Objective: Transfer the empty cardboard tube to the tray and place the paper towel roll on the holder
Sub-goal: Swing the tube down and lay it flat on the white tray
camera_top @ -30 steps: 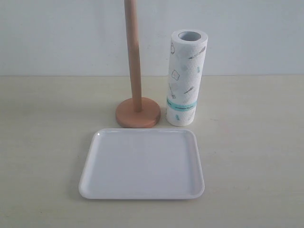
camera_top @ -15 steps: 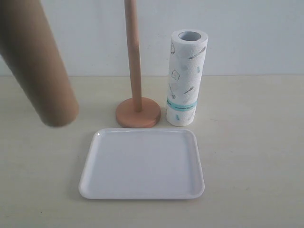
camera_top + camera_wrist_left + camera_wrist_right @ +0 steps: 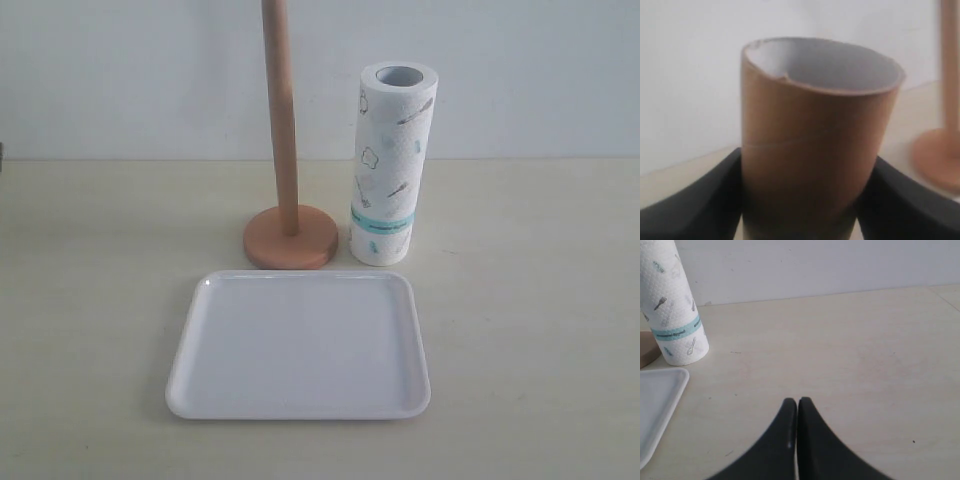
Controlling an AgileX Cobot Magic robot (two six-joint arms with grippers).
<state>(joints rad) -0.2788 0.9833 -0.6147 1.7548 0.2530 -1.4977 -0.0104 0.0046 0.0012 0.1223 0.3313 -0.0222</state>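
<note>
The brown cardboard tube [image 3: 815, 145] fills the left wrist view, its hollow end facing the camera, and my left gripper [image 3: 805, 200] is shut on it with a black finger on each side. The tube does not show in the exterior view. The wooden holder [image 3: 288, 200] stands bare behind the white tray [image 3: 300, 400]. The paper towel roll [image 3: 390, 165] stands upright just right of the holder's base, also visible as the roll [image 3: 675, 310] in the right wrist view. My right gripper [image 3: 798, 401] is shut on nothing, low over the table right of the tray [image 3: 655, 405].
A white wall runs behind the beige table [image 3: 530, 300]. The holder's disc base [image 3: 940, 157] shows at the edge of the left wrist view.
Half a second ago the cardboard tube hung in the exterior view's upper left; now it is out of that view. Holder, roll and tray have not moved.
</note>
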